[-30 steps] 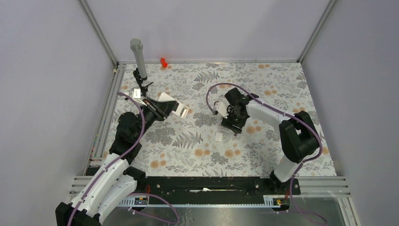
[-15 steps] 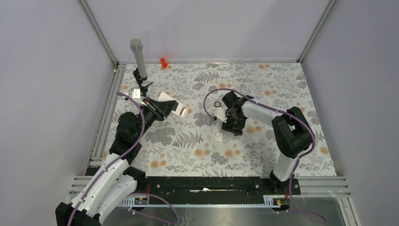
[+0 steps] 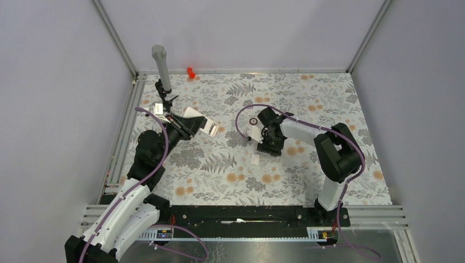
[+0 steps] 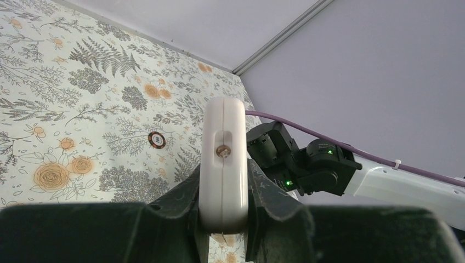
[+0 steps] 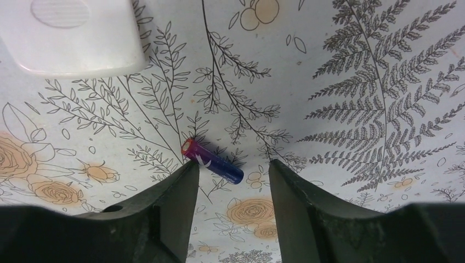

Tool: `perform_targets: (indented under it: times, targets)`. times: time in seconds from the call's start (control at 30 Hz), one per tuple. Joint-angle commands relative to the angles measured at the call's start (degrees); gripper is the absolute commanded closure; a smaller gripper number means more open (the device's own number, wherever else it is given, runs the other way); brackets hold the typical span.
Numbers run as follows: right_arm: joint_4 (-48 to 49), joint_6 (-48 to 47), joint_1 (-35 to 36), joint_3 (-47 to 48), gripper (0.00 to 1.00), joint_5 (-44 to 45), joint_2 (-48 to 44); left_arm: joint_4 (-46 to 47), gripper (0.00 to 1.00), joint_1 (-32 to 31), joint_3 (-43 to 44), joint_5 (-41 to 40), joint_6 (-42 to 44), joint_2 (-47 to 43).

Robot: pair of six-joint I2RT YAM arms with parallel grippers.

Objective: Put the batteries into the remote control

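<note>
A robot lab test cell. Plain grey walls (image 3: 241, 33) close it in, held by aluminium posts (image 3: 114, 37) at 11 and 1 o'clock. A floral cloth (image 3: 219, 164) covers the table. At 6 o'clock a metal rail (image 3: 247, 213) carries the left arm (image 3: 123, 211) and right arm (image 3: 334, 159).

light: bright, even, diffuse | shadows: faint, soft | focus: right hand (image 5: 231, 164) dark, slightly soft
</note>
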Motion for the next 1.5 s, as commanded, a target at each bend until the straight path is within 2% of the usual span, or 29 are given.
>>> perform_targets:
  times: [0.0, 0.2, 0.27, 0.37, 0.5, 0.63, 0.7, 0.83, 0.93, 1.17, 1.3, 1.47]
  targets:
    - [0.1, -1.2, 0.5, -0.2, 0.45, -2.0, 0.9, 3.3, 1.00, 0.4, 2.1, -1.0, 0.9, 0.0]
    - [1.3, -1.1, 0.6, -1.0, 0.76, -2.2, 0.6, 3.2, 1.00, 0.4, 2.1, -1.1, 0.7, -0.3]
    - [1.8, -0.7, 0.6, -1.3, 0.83, -2.2, 0.4, 3.2, 1.00, 0.5, 2.2, -1.1, 0.7, -0.2]
    - [2.4, 0.0, 0.6, -1.4, 0.83, -2.3, 0.4, 3.3, 1.00, 0.5, 2.2, -1.0, 0.7, -0.4]
    - [3.6, 0.2, 0.6, -2.0, 0.71, -1.8, 0.5, 3.4, 1.00, 0.6, 2.1, -1.0, 0.7, -0.5]
    - [4.5, 0.0, 0.6, -2.6, 0.68, -1.9, 1.1, 3.5, 1.00, 0.6, 1.9, -1.1, 0.4, -0.7]
    - [4.5, 0.3, 0.6, -2.4, 0.75, -1.9, 1.7, 3.4, 1.00, 0.7, 1.9, -1.2, 0.4, -0.7]
    - [4.6, 1.7, 0.6, -1.3, 0.98, -2.1, 1.9, 3.3, 1.00, 0.7, 1.7, -1.2, 0.1, -1.1]
    - [6.8, 4.4, 0.5, -0.4, 1.00, -1.3, -0.1, 3.0, 1.00, 0.7, 1.6, -1.4, 0.0, -1.5]
    - [16.0, 18.8, 0.0, 1.1, 1.00, -3.9, -10.4, 1.9, 1.00, 0.8, 1.7, -2.8, -1.5, -1.4]
    - [20.3, 33.1, 0.0, 0.0, 1.00, -4.7, -16.7, 4.0, 1.00, 0.7, 0.8, -3.3, -4.1, -0.8]
    - [19.6, 50.5, 0.0, 0.5, 1.00, -1.0, -22.8, 7.4, 1.00, 0.7, 0.4, -3.9, -7.6, 0.6]
